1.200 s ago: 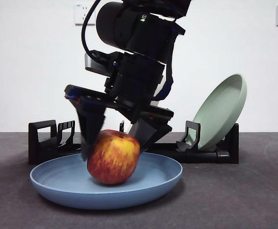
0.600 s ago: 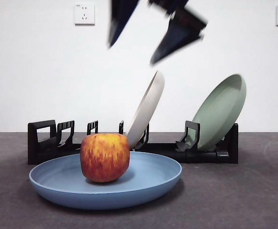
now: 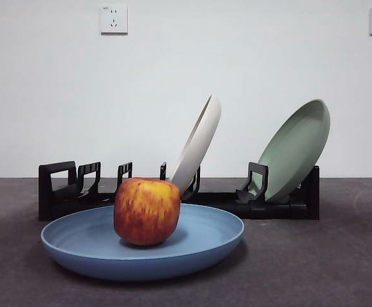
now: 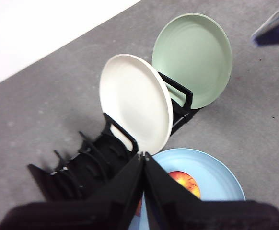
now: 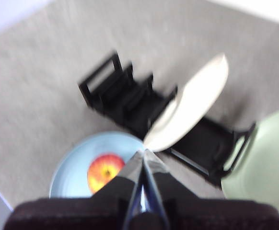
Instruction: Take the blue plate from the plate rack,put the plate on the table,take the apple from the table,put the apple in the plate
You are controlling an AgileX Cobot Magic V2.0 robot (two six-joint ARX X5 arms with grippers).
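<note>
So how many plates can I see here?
3: the blue plate flat on the table holding the apple; the cream plate and green plate leaning in the rack.

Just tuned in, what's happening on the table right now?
Nothing is being handled. The apple sits in the blue plate, which lies flat on the table in front of the plate rack. A cream plate and a green plate stand in the rack. The left pincer and right pincer are both up above, shut and empty.
</note>
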